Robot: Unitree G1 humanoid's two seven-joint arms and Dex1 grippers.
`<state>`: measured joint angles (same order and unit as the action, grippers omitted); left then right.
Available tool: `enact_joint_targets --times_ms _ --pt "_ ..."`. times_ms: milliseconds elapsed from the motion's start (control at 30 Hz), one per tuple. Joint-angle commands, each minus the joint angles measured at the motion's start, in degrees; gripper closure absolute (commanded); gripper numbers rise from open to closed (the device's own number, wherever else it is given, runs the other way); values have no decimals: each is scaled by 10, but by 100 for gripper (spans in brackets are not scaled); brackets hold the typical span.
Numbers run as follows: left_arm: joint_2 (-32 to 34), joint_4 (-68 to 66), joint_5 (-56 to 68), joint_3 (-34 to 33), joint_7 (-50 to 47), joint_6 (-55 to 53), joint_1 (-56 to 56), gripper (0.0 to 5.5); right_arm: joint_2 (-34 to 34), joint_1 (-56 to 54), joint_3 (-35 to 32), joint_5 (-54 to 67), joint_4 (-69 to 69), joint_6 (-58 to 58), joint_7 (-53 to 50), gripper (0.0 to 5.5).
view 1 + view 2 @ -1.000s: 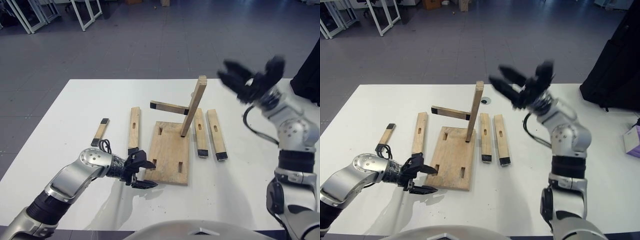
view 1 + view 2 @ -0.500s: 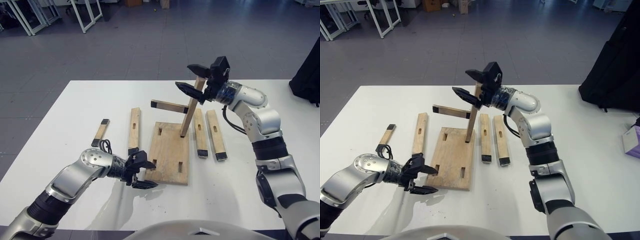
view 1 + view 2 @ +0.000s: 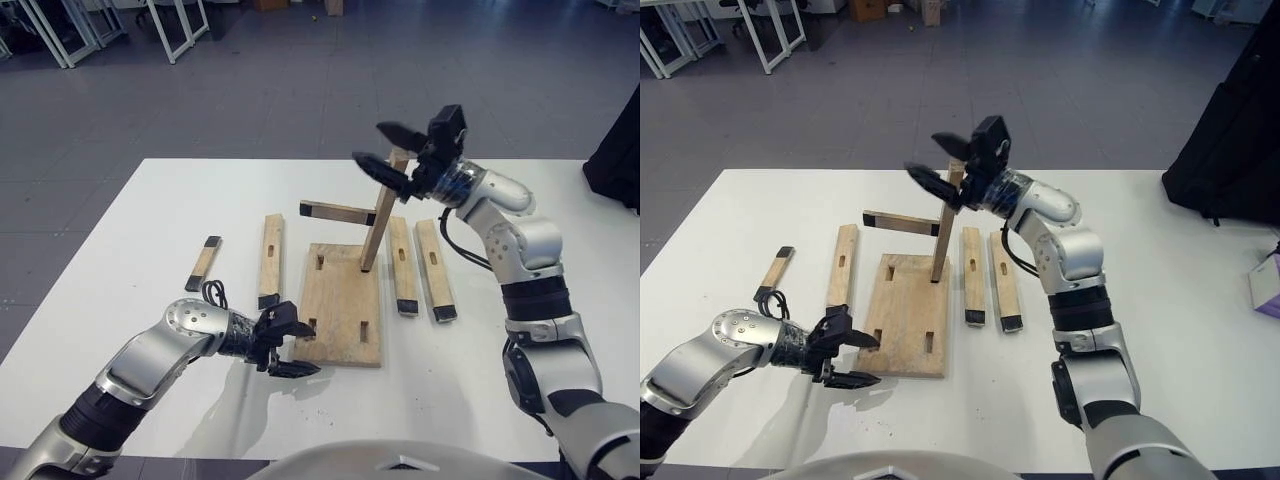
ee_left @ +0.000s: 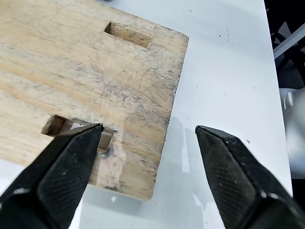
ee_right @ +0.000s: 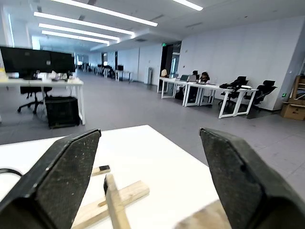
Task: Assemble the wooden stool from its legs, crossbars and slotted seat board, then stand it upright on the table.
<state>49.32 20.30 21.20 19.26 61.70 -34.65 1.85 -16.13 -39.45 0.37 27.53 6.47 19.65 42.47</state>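
The slotted seat board (image 3: 340,318) lies flat on the white table. One leg (image 3: 385,220) stands tilted in a far slot, with a dark-tipped crossbar (image 3: 338,212) sticking out to its left. My right gripper (image 3: 372,145) is open at the leg's top end, fingers pointing left past it and not touching it. My left gripper (image 3: 290,352) is open at the board's near left corner, its fingers (image 4: 71,162) astride the board's edge by a slot (image 4: 127,34). In the right wrist view the crossbar (image 5: 119,198) lies below the open gripper (image 5: 150,133).
Loose on the table lie one leg (image 3: 269,260) left of the board, two legs (image 3: 401,265) (image 3: 434,268) to its right, and a short dark-tipped crossbar (image 3: 203,263) farther left. Bare table surface (image 3: 480,390) lies near the front right.
My right arm swung in from the far right to the top of the standing leg. My left gripper shifted slightly at the board's corner.
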Motion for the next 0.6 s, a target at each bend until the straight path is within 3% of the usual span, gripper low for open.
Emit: enact_joint_targets --times_ms 33,100,233,300,433,600 --pt "-12 -34 -33 25 -27 -4 -35 190 -21 -19 -70 38 -23 30 -36 169" --pt "-17 -35 -31 17 -36 5 -37 190 -31 -1 -105 35 -23 43 -82 169" --pt "-8 -14 -22 -2 -48 8 -64 190 -49 103 -98 -61 -97 84 -213 169" --pt "-8 13 0 -26 -58 -1 -86 190 -35 177 -86 -94 -156 133 -278 169" --pt "-1 44 18 -46 -60 -12 -93 127 7 339 -38 -125 -230 245 -354 163" --pt "0 72 28 -71 -71 -28 -85 116 71 386 -25 -112 -289 341 -403 163"
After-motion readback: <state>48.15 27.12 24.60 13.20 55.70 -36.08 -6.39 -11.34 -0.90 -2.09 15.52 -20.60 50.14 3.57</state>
